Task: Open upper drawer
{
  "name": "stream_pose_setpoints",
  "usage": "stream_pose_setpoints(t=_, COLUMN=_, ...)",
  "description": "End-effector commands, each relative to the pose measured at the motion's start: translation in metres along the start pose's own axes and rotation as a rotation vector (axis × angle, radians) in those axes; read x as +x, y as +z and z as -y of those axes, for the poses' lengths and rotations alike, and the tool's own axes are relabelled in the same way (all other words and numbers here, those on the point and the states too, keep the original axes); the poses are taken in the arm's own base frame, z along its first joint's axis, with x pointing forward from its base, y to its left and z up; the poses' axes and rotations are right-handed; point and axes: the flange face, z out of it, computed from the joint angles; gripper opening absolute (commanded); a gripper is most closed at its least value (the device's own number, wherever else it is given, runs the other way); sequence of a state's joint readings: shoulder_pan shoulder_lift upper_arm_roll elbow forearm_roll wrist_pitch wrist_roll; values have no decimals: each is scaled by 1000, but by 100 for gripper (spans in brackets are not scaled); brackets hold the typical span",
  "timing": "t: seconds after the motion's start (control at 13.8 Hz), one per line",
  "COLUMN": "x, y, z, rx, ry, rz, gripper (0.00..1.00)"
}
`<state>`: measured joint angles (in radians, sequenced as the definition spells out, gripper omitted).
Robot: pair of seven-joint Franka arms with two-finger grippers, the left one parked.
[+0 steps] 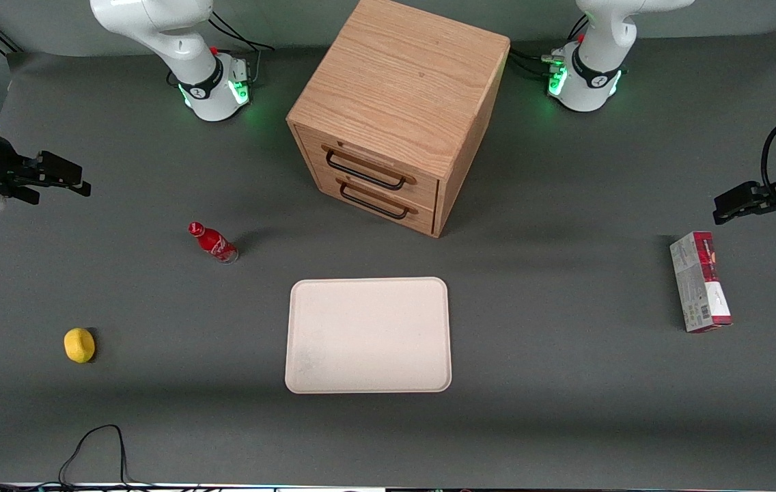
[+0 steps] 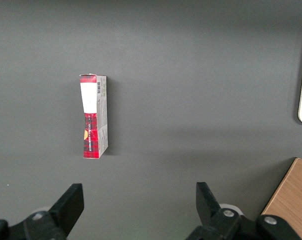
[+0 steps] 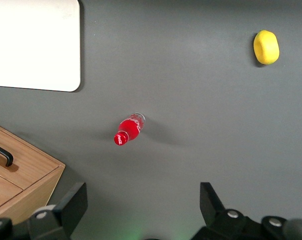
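Note:
The light oak cabinet stands at the middle of the table, with two drawers in its front. The upper drawer is shut flush, and its thin black wire handle runs across it. The bottom drawer sits just below, also shut. My gripper hangs above the table toward the working arm's end, well apart from the cabinet. It is open and empty, also in the right wrist view. That view shows a corner of the cabinet and the end of a black handle.
A small red bottle stands between my gripper and the cabinet, and shows in the right wrist view. A yellow lemon lies nearer the front camera. A cream tray lies in front of the cabinet. A red-and-grey box lies toward the parked arm's end.

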<state>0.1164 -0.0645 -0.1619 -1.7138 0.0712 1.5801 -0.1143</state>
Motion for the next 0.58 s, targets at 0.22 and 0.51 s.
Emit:
stream_pose_setpoints(t=0.22, x=0, y=-11, z=1, rx=-18, ry=-22, rz=-7, gripper=100)
stream_pose_setpoints(t=0.51, x=0, y=-12, z=6, rx=-5, ry=-30, rz=38, gripper=100)
